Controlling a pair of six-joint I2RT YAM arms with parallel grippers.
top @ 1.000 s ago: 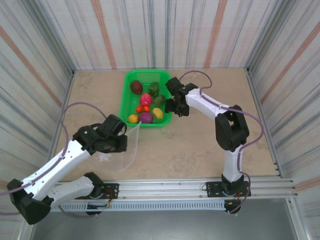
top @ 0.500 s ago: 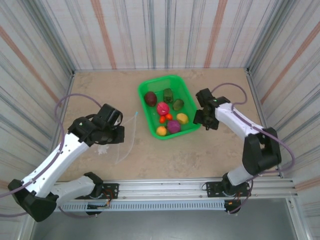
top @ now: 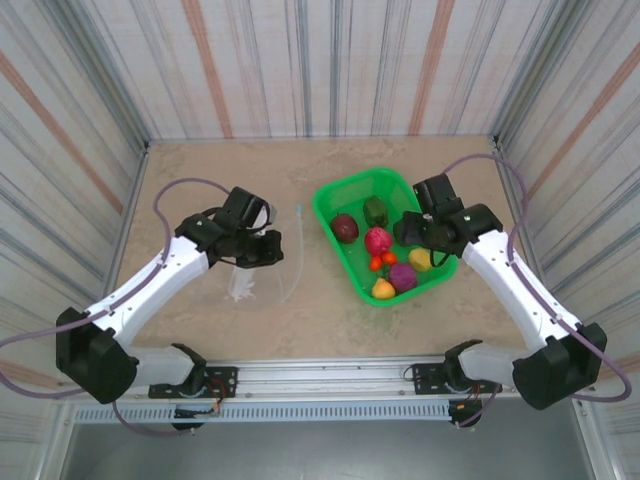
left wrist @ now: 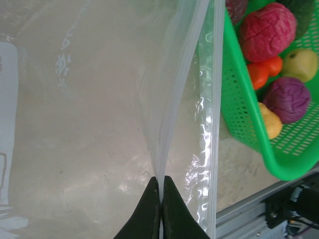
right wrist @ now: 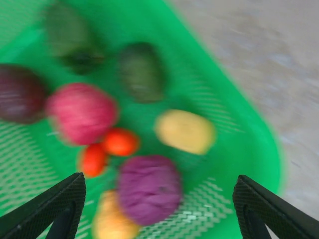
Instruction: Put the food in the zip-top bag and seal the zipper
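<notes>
Clear bag (top: 268,282), left of centre, is pinched in the left end effector (left wrist: 160,199). The right end effector (right wrist: 157,199), spread wide, hovers over the food (top: 379,241) in the basket (top: 345,188) at right.

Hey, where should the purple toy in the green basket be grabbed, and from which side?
Probably across its round middle, coming straight down from above. The purple toy sits low inside the basket, whose walls block sideways approaches.
</notes>
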